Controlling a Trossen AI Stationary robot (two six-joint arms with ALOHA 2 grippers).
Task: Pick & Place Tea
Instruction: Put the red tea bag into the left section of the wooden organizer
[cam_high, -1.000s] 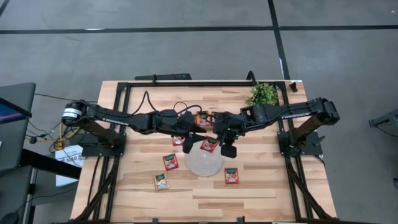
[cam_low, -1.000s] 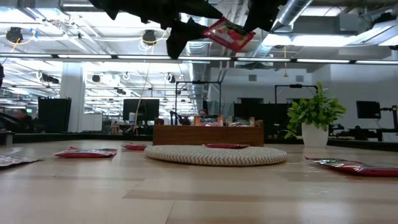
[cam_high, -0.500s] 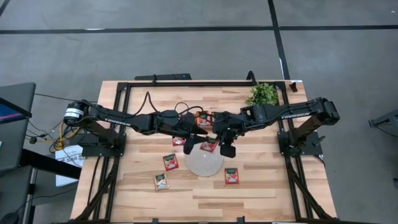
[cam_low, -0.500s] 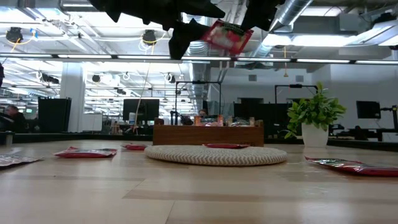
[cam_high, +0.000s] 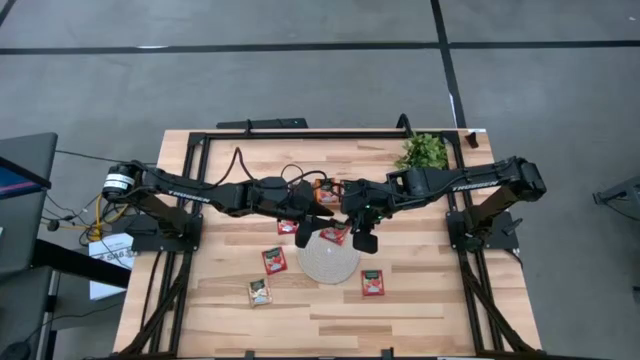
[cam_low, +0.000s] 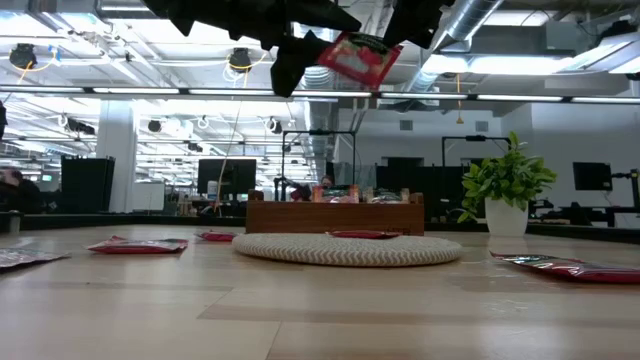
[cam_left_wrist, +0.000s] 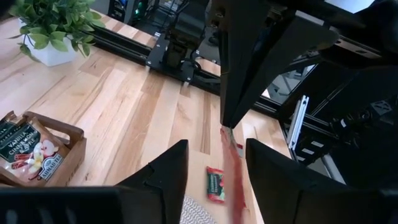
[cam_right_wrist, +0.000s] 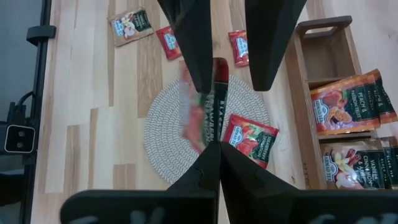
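Observation:
One red tea sachet (cam_high: 335, 234) is held high above the round woven mat (cam_high: 328, 262), between both grippers. My right gripper (cam_high: 347, 230) is shut on it. My left gripper (cam_high: 312, 233) is open, its fingers (cam_left_wrist: 168, 180) on either side of the sachet (cam_left_wrist: 233, 180), which shows edge-on. Whether they touch it I cannot tell. A second red sachet (cam_right_wrist: 249, 138) lies flat on the mat. More sachets (cam_high: 274, 260) (cam_high: 260, 291) (cam_high: 372, 283) lie flat on the table. Others partly fill the wooden tray (cam_right_wrist: 323, 62). My right gripper pinches the sachet between its two shut fingers at one end (cam_left_wrist: 225, 134). The fingers come from above, pointing down. The sachet is lifted clear and hangs below them (cam_low: 360, 58), tilted, over the mat.
The wooden tray (cam_low: 335, 215) stands just behind the mat, toward the far edge. A potted plant (cam_high: 422, 152) sits at the far right corner. Black frame rails run along the far edge and both sides. Bare wood lies near the front edge.
The held sachet has turned a little in the air above the mat; both grippers stay close together around it.

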